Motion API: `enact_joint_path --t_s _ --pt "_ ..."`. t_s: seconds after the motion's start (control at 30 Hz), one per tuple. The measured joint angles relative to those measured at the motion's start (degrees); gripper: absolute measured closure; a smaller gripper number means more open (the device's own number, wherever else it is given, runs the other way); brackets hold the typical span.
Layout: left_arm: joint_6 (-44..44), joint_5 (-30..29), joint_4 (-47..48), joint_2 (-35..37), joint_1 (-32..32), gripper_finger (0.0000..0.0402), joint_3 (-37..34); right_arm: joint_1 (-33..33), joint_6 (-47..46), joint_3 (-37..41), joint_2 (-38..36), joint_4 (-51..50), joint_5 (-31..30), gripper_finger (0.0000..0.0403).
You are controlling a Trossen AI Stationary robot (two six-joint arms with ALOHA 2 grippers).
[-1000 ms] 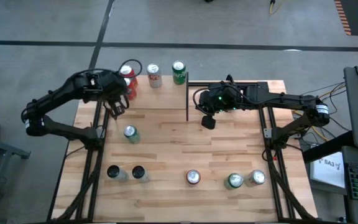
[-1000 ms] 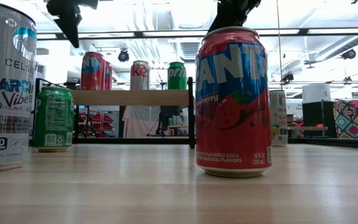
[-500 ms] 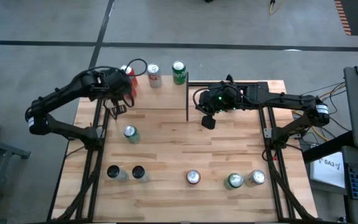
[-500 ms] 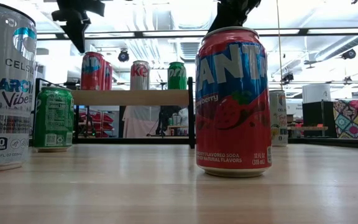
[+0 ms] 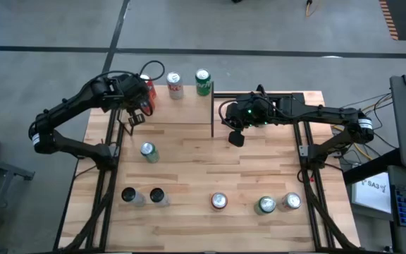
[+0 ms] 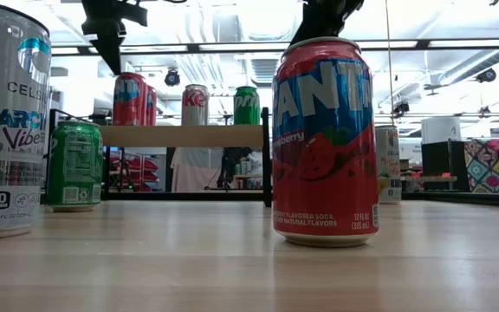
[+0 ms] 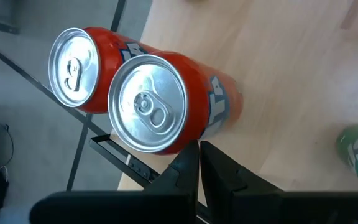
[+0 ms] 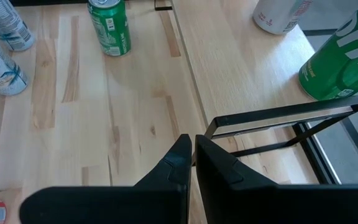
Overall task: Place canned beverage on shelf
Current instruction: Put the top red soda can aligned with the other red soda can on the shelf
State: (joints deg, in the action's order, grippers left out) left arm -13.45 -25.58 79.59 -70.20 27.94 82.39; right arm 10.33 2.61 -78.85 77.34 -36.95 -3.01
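Cans stand on the shelf (image 5: pixel 182 106) at the table's (image 5: pixel 189 176) far left in the high view: two red ones (image 5: pixel 146 90), a white-and-red can (image 5: pixel 174 85) and a green can (image 5: pixel 202 81). The left pincer (image 5: pixel 137 118) hangs closed and empty just in front of the red pair; the right pincer (image 5: pixel 236 137), also closed and empty, sits beside the shelf's black corner post (image 5: pixel 212 109). More cans stand loose on the table nearer the camera. In the low view a red Fanta strawberry can (image 6: pixel 324 143) fills the foreground, a white Celsius "Arctic Vibe" can (image 6: pixel 7 121) stands at the left edge, and a green can (image 6: pixel 74 166) stands before the shelf. The left wrist view looks down on the two red cans' silver tops (image 7: pixel 148 102), touching each other, past shut fingers (image 7: pixel 188 171). The right wrist view shows shut fingers (image 8: pixel 185 163) above bare wood, a green can (image 8: pixel 109 25) ahead and a large green can (image 8: pixel 340 56) on the shelf board.
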Motion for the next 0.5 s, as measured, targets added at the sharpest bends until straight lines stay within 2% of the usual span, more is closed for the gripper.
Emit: enact_joint_path --t_s 0.5 --pt "-0.18 0.02 -1.13 -0.01 0.31 0.0402 -0.04 0.00 -0.02 0.00 0.00 -0.04 0.00 0.0390"
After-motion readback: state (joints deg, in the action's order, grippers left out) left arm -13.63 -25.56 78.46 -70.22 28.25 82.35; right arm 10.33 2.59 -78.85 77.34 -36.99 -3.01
